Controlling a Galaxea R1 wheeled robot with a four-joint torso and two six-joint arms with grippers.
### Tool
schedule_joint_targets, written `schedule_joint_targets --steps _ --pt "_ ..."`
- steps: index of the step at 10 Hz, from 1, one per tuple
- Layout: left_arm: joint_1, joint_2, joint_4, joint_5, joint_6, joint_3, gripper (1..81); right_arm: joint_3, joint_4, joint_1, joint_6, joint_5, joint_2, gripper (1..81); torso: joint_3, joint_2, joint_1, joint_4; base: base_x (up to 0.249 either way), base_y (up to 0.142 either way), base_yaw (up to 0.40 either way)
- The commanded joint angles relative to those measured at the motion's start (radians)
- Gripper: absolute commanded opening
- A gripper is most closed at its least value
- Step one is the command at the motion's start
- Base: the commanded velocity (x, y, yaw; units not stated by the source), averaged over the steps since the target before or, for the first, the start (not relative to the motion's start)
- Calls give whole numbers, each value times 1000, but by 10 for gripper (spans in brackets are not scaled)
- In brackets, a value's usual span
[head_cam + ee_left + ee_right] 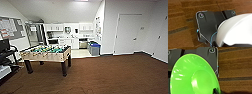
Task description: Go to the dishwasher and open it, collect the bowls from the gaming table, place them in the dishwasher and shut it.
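A lime green bowl (194, 75) hangs close to the right wrist camera, above the brown carpet, with its inside facing the camera. My right gripper (215, 91) is shut on its rim, where a dark finger shows. In the left wrist view a white rounded object (235, 30) sits close to the camera over the carpet; I cannot tell what holds it. The dishwasher (83, 44), with its steel front, stands far ahead under the counter of the kitchenette. The gaming table is in view ahead on the left.
A table-football table (47, 53) stands ahead on the left. Blue-lidded bins (94, 48) stand at the kitchenette's right edge. A white door (127, 33) is in the right wall. A desk with dark equipment (5, 56) is at the far left. Brown carpet (112, 75) stretches ahead.
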State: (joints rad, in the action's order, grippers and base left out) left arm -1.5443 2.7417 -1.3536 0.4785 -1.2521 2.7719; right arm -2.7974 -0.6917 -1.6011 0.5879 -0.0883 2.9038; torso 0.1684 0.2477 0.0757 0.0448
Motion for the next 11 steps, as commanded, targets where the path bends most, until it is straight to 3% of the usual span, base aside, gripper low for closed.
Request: schedule_joint_targets --steps 1,11 --pt "49 -29 7 -9 7 15 10 -8 -3 40 0 36 -16 10 0 0 0 0 0 0 0" --pt "49 -26 5 -11 7 15 10 -9 -6 43 -2 36 -12 10 -1 1 -2 0 84 0 0"
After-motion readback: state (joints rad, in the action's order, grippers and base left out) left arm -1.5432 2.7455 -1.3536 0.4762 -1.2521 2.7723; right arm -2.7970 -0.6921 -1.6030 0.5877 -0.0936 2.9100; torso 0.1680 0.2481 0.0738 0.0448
